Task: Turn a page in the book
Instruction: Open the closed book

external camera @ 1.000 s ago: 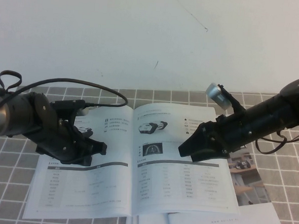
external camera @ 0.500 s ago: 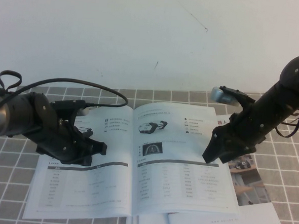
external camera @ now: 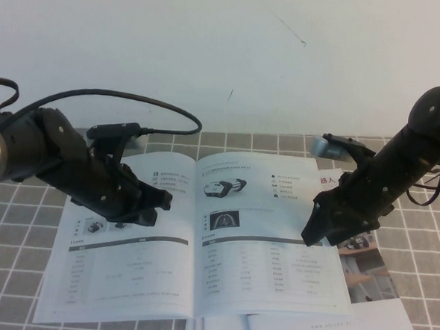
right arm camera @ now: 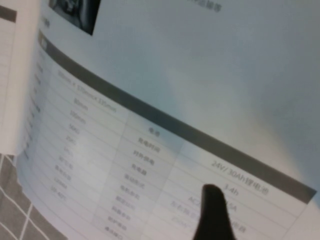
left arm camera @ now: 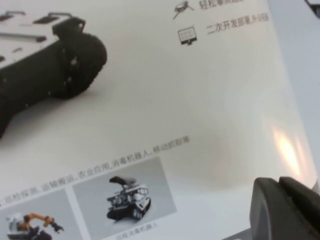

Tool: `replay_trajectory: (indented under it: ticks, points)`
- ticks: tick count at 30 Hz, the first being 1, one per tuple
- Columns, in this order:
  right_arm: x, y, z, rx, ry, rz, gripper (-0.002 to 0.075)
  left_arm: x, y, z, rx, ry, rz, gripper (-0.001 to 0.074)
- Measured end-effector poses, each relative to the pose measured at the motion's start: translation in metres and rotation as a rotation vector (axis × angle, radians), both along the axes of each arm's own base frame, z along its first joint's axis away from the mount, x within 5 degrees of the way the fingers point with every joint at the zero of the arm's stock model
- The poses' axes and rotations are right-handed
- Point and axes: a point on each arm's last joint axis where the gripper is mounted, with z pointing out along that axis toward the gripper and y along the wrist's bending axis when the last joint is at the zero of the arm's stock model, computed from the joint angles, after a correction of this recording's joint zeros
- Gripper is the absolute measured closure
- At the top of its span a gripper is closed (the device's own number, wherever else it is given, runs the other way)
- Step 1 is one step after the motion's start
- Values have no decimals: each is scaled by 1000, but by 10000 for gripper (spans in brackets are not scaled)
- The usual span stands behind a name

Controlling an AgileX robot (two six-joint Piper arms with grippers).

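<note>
The book (external camera: pixel 178 245), a thin white catalogue, lies open on the tiled mat. Its right page (external camera: pixel 267 250) shows a low vehicle photo, a dark grey bar and a table, and it lies flat. My right gripper (external camera: pixel 311 234) points down at that page's right edge, open and holding nothing. In the right wrist view its dark tip (right arm camera: pixel 212 205) sits just over the table rows of the page (right arm camera: pixel 125 100). My left gripper (external camera: pixel 156 210) hovers low over the left page (external camera: pixel 124 264), shut. In the left wrist view the left gripper (left arm camera: pixel 282 197) is above the glossy sheet (left arm camera: pixel 150 110).
A brochure (external camera: pixel 363 267) with a colour room photo and red characters lies under the book at the right. More loose white sheets (external camera: pixel 329 329) stick out at the front right. The grey tiled mat (external camera: pixel 417 244) ends at a white wall behind.
My right gripper swung from reaching leftwards across the right page to pointing down at its right edge. My left arm shifted a little right over the left page. The pages have not moved.
</note>
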Motion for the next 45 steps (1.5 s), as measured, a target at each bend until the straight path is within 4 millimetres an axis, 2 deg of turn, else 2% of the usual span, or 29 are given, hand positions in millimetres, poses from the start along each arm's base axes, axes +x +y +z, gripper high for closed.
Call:
replay_trajectory:
  ticks: [7, 11, 23, 29, 38, 45]
  points:
    - [0, 0, 0, -2, 1, 2, 273, 1, 0, -29, 34, 86, -27, 738]
    - [0, -1, 0, -10, 2, -6, 274, 3, 0, -37, 43, 107, -30, 738]
    - [2, -1, -2, -15, 3, -32, 275, 4, 0, -39, 45, 110, -32, 738]
    - [3, 5, -10, 48, 32, -55, 275, 4, 0, -39, 45, 110, -32, 738]
    - [4, 15, -4, 190, 24, -47, 275, 4, -1, -39, 39, 113, -28, 738]
    - [4, 14, -5, 181, 21, -37, 276, 4, -1, -39, 40, 110, -35, 738]
